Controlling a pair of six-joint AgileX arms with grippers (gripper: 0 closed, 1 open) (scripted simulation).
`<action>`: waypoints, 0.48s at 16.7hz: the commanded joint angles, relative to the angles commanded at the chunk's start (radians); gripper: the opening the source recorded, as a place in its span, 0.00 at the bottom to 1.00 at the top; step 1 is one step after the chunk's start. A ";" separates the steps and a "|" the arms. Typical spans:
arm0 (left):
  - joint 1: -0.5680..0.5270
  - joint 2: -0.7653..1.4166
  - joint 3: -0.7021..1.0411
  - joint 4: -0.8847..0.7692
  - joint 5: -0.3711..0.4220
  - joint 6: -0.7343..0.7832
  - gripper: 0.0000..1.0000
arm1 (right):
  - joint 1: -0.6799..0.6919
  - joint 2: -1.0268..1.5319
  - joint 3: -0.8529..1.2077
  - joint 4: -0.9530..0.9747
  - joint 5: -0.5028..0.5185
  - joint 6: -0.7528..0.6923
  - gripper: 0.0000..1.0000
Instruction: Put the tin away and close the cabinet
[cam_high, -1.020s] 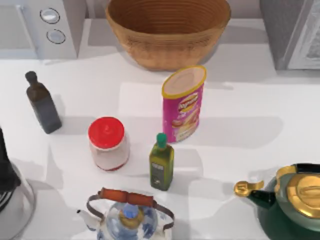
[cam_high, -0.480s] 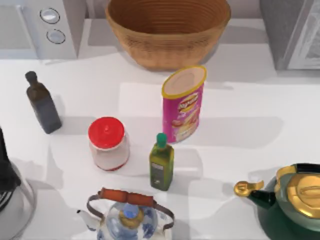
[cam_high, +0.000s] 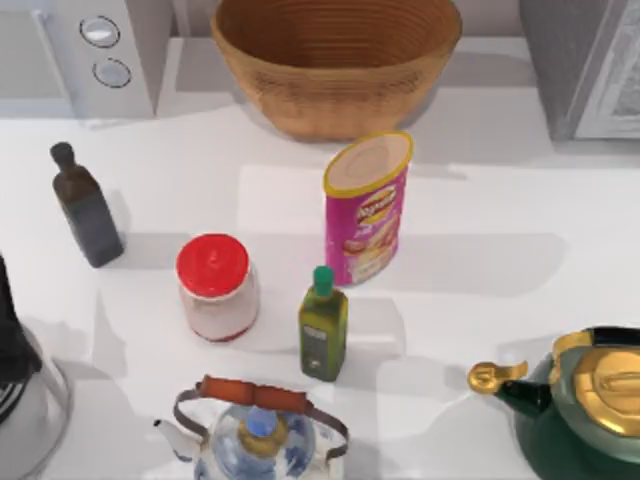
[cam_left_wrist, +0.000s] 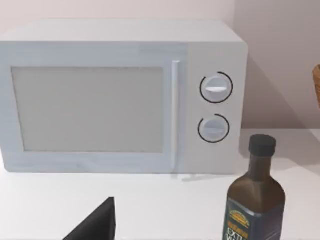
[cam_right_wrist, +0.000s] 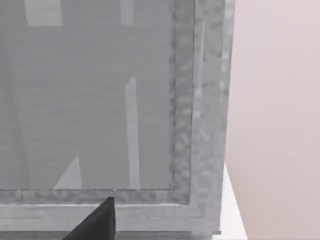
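Note:
The tin (cam_high: 367, 207) is a pink tube with a yellow rim, standing upright at the middle of the table. The grey cabinet (cam_high: 583, 66) stands at the back right corner. In the right wrist view, the cabinet (cam_right_wrist: 100, 100) shows a flat grey face with a speckled frame, and I cannot tell how its door stands. One dark finger (cam_right_wrist: 95, 224) of my right gripper shows close before it. My left arm (cam_high: 10, 335) is parked at the table's left edge. One of its dark fingers (cam_left_wrist: 97, 224) points toward the microwave. Neither gripper holds anything that I can see.
A wicker basket (cam_high: 335, 60) sits behind the tin and a white microwave (cam_high: 85, 50) is at back left. Around the tin stand a dark bottle (cam_high: 87, 207), a red-lidded jar (cam_high: 216, 287) and a green oil bottle (cam_high: 323, 325). A white-blue kettle (cam_high: 255, 430) and a green teapot (cam_high: 580, 400) are at the front.

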 joint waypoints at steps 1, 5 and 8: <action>0.000 0.000 0.000 0.000 0.000 0.000 1.00 | -0.003 -0.007 0.063 -0.066 -0.005 -0.003 1.00; 0.000 0.000 0.000 0.000 0.000 0.000 1.00 | -0.016 -0.053 0.377 -0.407 -0.020 -0.015 1.00; 0.000 0.000 0.000 0.000 0.000 0.000 1.00 | -0.021 -0.097 0.632 -0.712 -0.022 -0.017 1.00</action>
